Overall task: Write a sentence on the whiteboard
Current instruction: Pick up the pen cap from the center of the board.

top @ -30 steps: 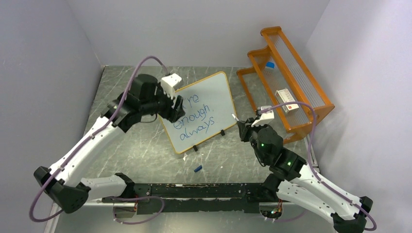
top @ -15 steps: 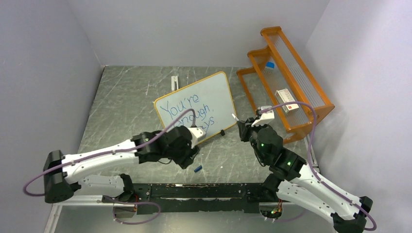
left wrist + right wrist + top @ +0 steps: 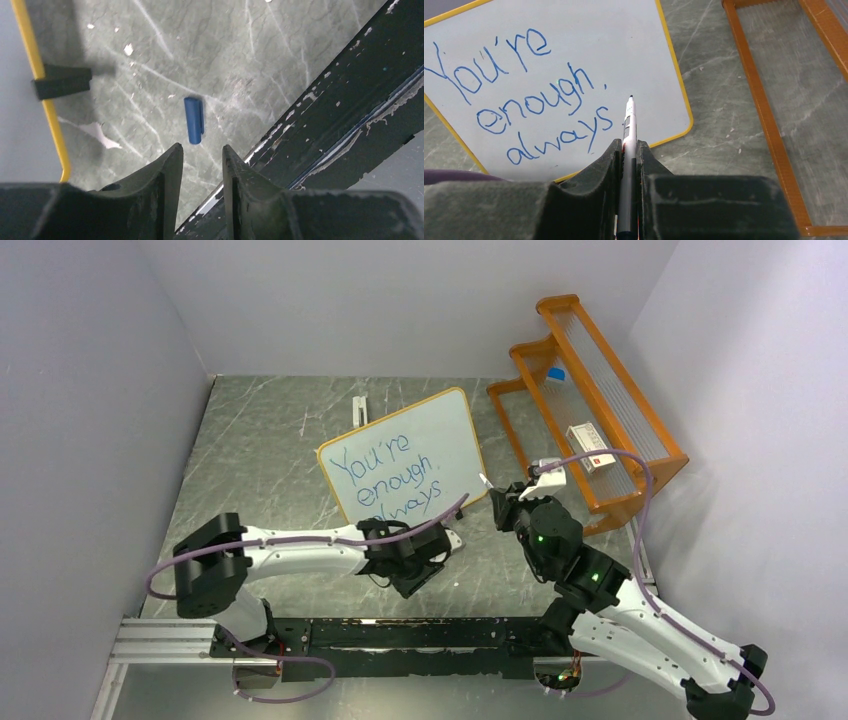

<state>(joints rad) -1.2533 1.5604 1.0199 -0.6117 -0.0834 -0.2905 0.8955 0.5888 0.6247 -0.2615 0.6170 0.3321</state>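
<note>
The whiteboard (image 3: pixel 405 462) stands tilted at mid table and reads "You're enough, always" in blue. My right gripper (image 3: pixel 503 503) sits just off the board's right corner, shut on a marker (image 3: pixel 629 125) whose bare tip points at the board (image 3: pixel 549 75) near the word "always". My left gripper (image 3: pixel 432 562) hovers low near the front rail, below the board. Its jaws (image 3: pixel 201 147) stand narrowly open with nothing between them. A blue marker cap (image 3: pixel 194 120) lies on the table just ahead of its fingertips. The board's yellow frame (image 3: pixel 47 115) shows at the left.
An orange wooden rack (image 3: pixel 590 400) stands at the back right, holding a small white box (image 3: pixel 590 448) and a blue item (image 3: pixel 556 373). The black mounting rail (image 3: pixel 325 125) runs beside the cap. A black clip foot (image 3: pixel 62 81) holds the board's edge. A white strip (image 3: pixel 360 408) lies behind the board.
My left arm has swung from the board's upper left corner down to the front of the table, above the blue cap, and its jaws have narrowed. The right arm and marker have not moved.
</note>
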